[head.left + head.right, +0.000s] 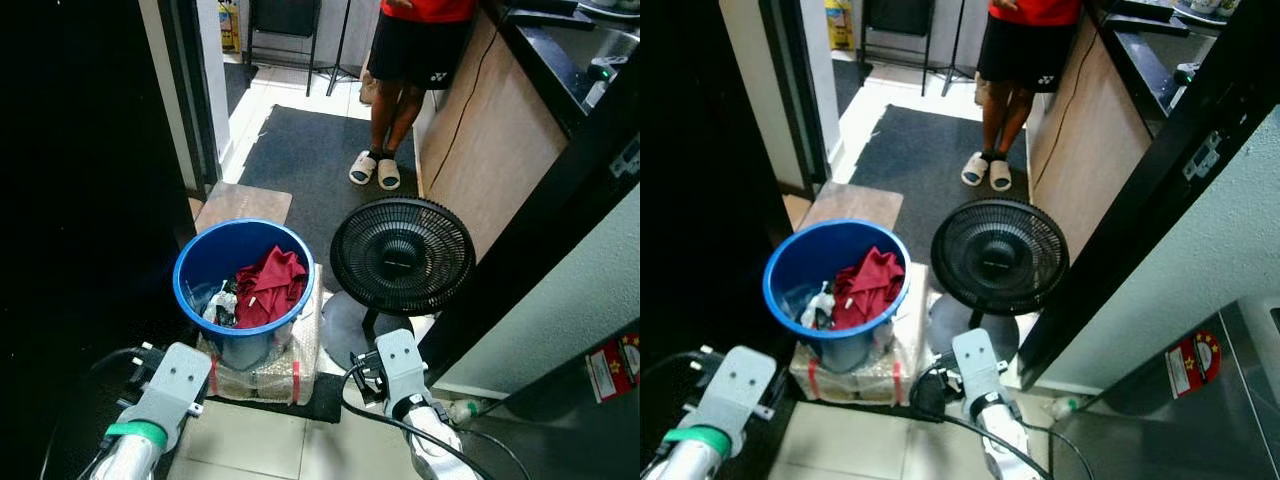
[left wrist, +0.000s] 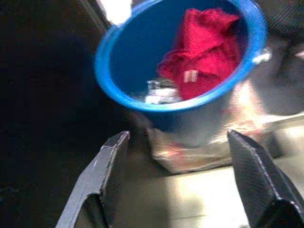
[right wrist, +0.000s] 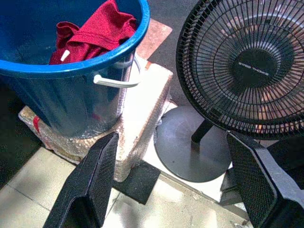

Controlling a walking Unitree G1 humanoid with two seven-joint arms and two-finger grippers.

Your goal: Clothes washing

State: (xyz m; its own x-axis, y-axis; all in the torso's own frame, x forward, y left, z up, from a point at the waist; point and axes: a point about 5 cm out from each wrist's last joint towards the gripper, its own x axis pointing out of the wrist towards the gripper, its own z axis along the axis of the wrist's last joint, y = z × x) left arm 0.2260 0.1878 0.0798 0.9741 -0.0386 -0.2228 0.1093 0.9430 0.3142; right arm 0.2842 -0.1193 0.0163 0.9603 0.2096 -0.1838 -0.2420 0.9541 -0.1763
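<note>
1. Right, I've got the blue bucket [image 1: 243,275] dead ahead, standing on a plastic-wrapped block [image 1: 262,372] on the tiled floor [image 1: 255,440].
2. Inside the bucket lies a red garment [image 1: 268,287], heaped toward the side nearest the black fan [image 1: 401,256], with a small crumpled light-and-dark item [image 1: 221,305] beside it on the other side.
3. The fan stands just beside the bucket, its round base [image 3: 187,147] next to the wrapped block.
4. My left gripper [image 2: 180,175] is short of the bucket on the near side, jaws spread wide with nothing between them.
5. My right gripper [image 3: 173,183] is just in front of the fan, on its near side, jaws wide apart too, holding nothing.
6. Beyond the bucket, a dark mat [image 1: 310,160] runs to a person [image 1: 410,60] in sandals standing by a wooden bench [image 1: 495,150].
</note>
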